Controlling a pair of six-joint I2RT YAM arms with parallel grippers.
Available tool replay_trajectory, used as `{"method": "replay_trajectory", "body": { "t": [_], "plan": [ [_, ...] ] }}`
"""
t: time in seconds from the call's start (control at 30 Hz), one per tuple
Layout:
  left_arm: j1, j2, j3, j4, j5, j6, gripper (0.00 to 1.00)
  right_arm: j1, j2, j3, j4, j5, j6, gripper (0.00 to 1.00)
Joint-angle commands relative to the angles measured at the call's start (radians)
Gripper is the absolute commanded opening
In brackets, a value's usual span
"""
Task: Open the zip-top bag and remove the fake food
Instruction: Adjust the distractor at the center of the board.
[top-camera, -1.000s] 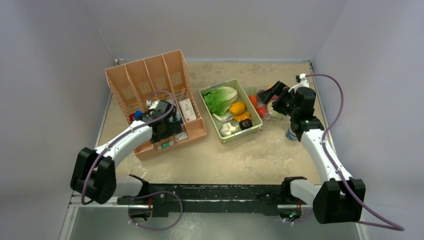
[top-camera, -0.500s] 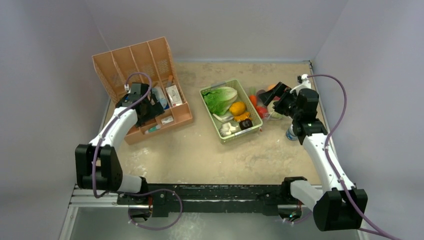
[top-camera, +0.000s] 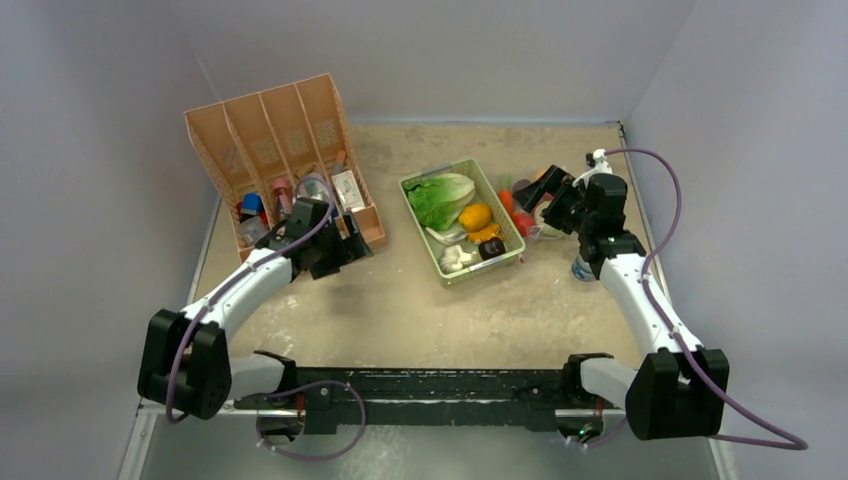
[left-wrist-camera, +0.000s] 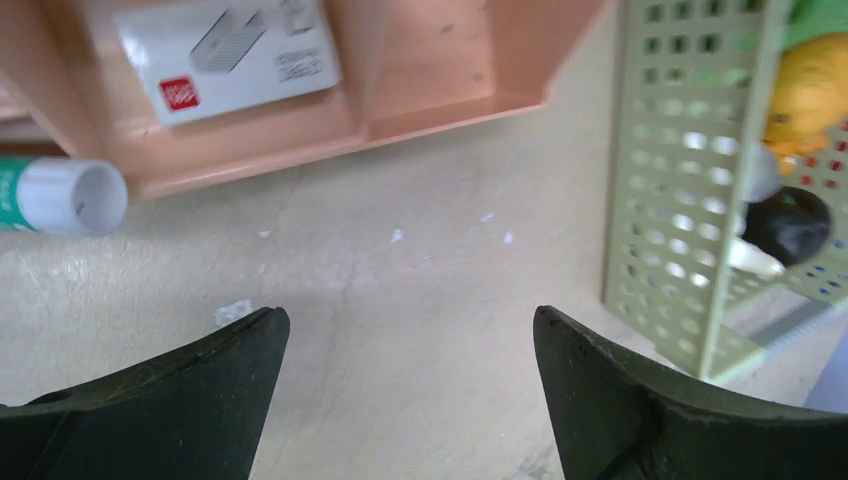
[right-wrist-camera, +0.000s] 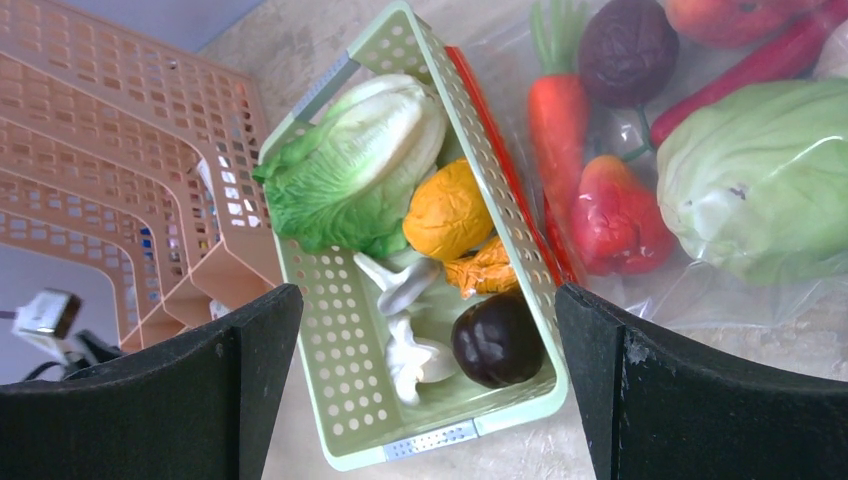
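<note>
The zip-top bag (right-wrist-camera: 690, 290) lies flat just right of the green tray, its orange-red zip strip (right-wrist-camera: 500, 150) against the tray wall. Through the clear plastic show fake food: a pale-green cabbage (right-wrist-camera: 760, 180), a carrot (right-wrist-camera: 560, 120), a red piece (right-wrist-camera: 615, 220), a dark beet (right-wrist-camera: 628, 45) and a peach (right-wrist-camera: 740, 12). My right gripper (right-wrist-camera: 428, 300) hangs open, high above the bag (top-camera: 528, 218). In the top view this right gripper (top-camera: 537, 190) partly hides the bag. My left gripper (left-wrist-camera: 408, 318) is open over bare table, empty, in front of the organizer's corner (top-camera: 350, 245).
A peach-coloured divided organizer (top-camera: 280, 150) with small items stands at the back left. A glue stick (left-wrist-camera: 60, 195) and a white box (left-wrist-camera: 225, 50) lie in it. The pale-green tray (right-wrist-camera: 350, 390) holds lettuce, a yellow pepper, mushrooms and a dark fruit. A small bottle (top-camera: 582, 268) stands by the right arm.
The organizer slid left and back a second ago. The left arm then swung right, out to the organizer's front right corner. The right gripper barely moved.
</note>
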Motion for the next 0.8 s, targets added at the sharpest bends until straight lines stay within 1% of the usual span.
{"method": "replay_trajectory", "body": {
  "t": [0.0, 0.07, 0.13, 0.17, 0.3, 0.37, 0.4, 0.53, 0.63, 0.7, 0.77],
  "plan": [
    [0.002, 0.064, -0.066, 0.153, -0.019, -0.124, 0.92, -0.005, -0.001, 0.046, -0.004, -0.027, -0.002, 1.00],
    [0.004, 0.093, -0.056, 0.121, -0.092, -0.110, 0.92, -0.005, -0.008, 0.043, -0.022, -0.026, -0.006, 1.00],
    [0.007, 0.114, -0.040, 0.073, -0.211, -0.100, 0.93, -0.005, -0.019, 0.038, -0.038, -0.027, -0.009, 1.00],
    [0.022, 0.127, -0.031, 0.045, -0.258, -0.087, 0.93, -0.005, -0.026, 0.035, -0.039, -0.022, -0.007, 1.00],
    [0.133, 0.149, 0.003, -0.049, -0.357, -0.037, 0.94, -0.005, -0.041, 0.028, -0.035, -0.006, -0.002, 1.00],
    [0.214, 0.128, -0.009, -0.049, -0.383, -0.014, 0.94, -0.005, -0.043, 0.029, -0.036, 0.000, -0.002, 1.00],
    [0.236, 0.123, -0.005, -0.054, -0.387, 0.001, 0.94, -0.005, -0.044, 0.029, -0.036, 0.001, -0.002, 1.00],
    [0.259, 0.144, 0.062, -0.086, -0.423, 0.054, 0.95, -0.005, -0.036, 0.039, -0.045, -0.002, -0.007, 1.00],
    [0.289, 0.194, 0.113, -0.103, -0.452, 0.067, 0.96, -0.005, -0.031, 0.042, -0.058, -0.002, -0.012, 1.00],
    [0.331, 0.209, 0.135, -0.089, -0.441, 0.071, 0.96, -0.005, -0.033, 0.045, -0.069, -0.002, -0.015, 1.00],
    [0.385, 0.230, 0.150, -0.064, -0.392, 0.078, 0.96, -0.005, -0.037, 0.046, -0.083, 0.009, -0.024, 1.00]
  ]
}}
